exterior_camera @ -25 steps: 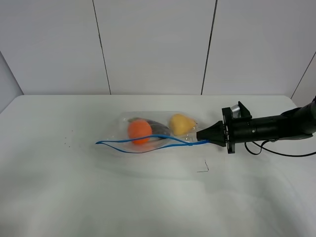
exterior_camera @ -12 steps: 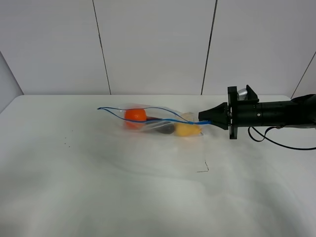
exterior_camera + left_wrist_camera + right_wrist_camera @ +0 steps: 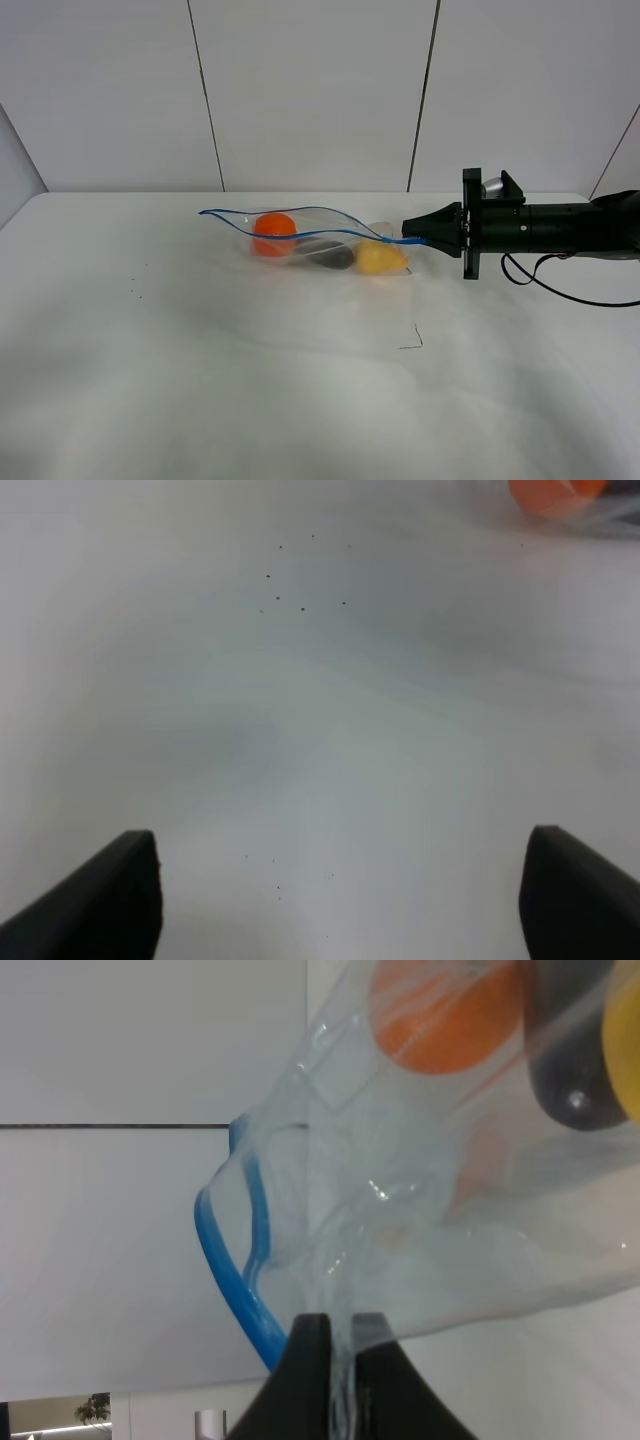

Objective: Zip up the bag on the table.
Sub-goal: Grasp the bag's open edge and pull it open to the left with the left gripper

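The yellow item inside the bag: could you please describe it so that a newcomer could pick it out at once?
On the white table, find the clear bag with the blue zipper strip, pinched at one end by the right gripper. Of the three things inside, the yellow item is the rounded one nearest that gripper, beside the dark item and farthest from the orange item.

The bag (image 3: 318, 228) lies on the table (image 3: 200, 380) near its back edge, just right of centre, with three pieces of produce (image 3: 378, 260) side by side inside, its right end pinched by the right gripper (image 3: 408, 237).
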Controlling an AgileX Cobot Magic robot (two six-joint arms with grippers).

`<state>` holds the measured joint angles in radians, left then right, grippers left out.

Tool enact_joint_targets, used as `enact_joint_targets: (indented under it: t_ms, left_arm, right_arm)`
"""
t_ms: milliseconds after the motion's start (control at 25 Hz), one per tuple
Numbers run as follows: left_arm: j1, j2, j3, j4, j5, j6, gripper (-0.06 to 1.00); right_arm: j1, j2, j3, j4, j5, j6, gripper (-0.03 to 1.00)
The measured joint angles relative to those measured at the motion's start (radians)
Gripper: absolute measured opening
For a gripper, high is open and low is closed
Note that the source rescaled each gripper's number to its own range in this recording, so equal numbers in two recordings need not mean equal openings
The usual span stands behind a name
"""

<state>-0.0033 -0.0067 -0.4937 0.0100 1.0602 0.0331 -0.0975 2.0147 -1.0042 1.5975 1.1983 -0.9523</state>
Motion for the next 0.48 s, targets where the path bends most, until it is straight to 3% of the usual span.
enact_joint_targets:
  t_ms: [480]
  left_arm:
    - [0.0, 0.0, -0.001, 0.0, -0.004, 0.0, 0.92]
  right_arm:
    - [0.0, 0.0, 0.0, 0.0, 0.0, 0.0, 0.0]
